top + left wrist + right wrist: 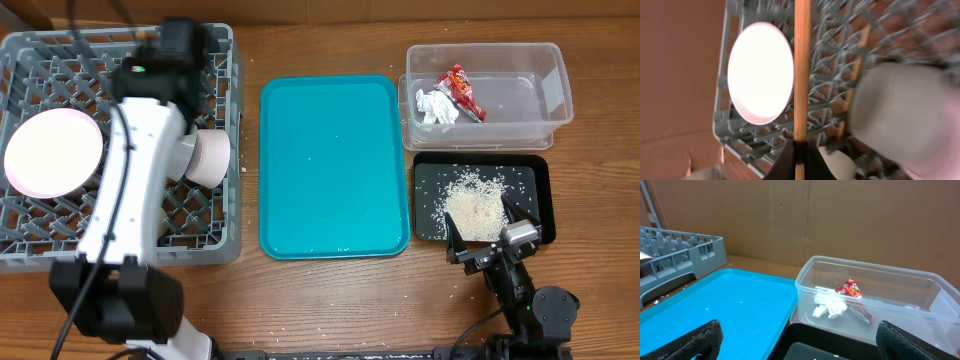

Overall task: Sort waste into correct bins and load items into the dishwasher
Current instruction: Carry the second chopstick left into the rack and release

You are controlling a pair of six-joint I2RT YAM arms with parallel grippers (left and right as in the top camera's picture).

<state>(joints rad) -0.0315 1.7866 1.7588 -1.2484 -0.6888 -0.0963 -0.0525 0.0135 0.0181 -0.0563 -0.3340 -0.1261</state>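
Observation:
My left gripper (800,152) is shut on a wooden chopstick (801,75), held above the grey dishwasher rack (735,132); from overhead the left gripper (172,48) is mostly hidden under its arm. Another chopstick (858,65) lies in the rack. A white plate (52,153) and a pale cup (207,158) sit in the rack (25,250). The clear bin (545,105) holds the red wrapper (462,90) and the white tissue (435,107). Rice (475,207) lies in the black tray (530,180). My right gripper (492,238) stands open and holds nothing at that tray's near edge.
A flat teal tray (335,165) lies between the rack and the bins, with a few specks on it. Loose crumbs dot the wooden table between the rack and the teal tray. A cardboard wall (840,220) stands behind the table.

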